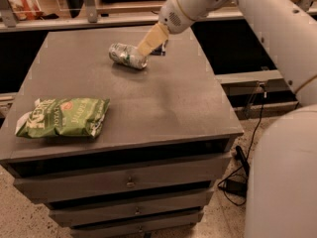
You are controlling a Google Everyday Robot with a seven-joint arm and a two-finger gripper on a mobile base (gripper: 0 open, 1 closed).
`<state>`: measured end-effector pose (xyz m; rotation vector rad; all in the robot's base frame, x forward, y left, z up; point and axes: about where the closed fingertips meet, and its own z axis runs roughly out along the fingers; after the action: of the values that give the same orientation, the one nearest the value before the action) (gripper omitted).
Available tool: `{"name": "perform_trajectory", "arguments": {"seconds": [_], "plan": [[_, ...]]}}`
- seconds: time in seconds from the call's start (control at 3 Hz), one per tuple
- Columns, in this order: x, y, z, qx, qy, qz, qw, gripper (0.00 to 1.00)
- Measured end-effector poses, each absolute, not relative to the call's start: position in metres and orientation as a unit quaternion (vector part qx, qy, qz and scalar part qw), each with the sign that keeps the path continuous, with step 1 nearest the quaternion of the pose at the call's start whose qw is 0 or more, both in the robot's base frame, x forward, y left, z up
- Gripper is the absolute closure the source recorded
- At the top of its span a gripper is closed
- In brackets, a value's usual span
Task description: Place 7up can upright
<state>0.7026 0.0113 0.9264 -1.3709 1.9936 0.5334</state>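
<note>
Currently the gripper (144,47) hovers by the 7up can (126,55) (lying sideways on the cabinet top (163,100)); whether it is open or closed cannot be told.

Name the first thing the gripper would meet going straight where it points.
Likely the 7up can, lying on its side just beyond the gripper, which points down-left at it; depth is unclear.

Furniture: grey drawer cabinet (163,103), centre frame; shelf (59,21) behind, along the top.
Floor: pale, speckled (20,217); black cables (237,182) lower right.
Gripper: (151,39) upper centre, over the cabinet's far side.
</note>
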Motion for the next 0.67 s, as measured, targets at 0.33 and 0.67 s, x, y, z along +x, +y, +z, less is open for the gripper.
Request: {"name": "perform_trajectory", "arguments": {"seconds": [0.33, 0.67], "plan": [[0.713, 0.034, 0.920, -0.532, 0.761, 0.196, 0.316, 0.00], [0.728, 0.055, 0.910, -0.541, 0.762, 0.178, 0.308, 0.00]]}}
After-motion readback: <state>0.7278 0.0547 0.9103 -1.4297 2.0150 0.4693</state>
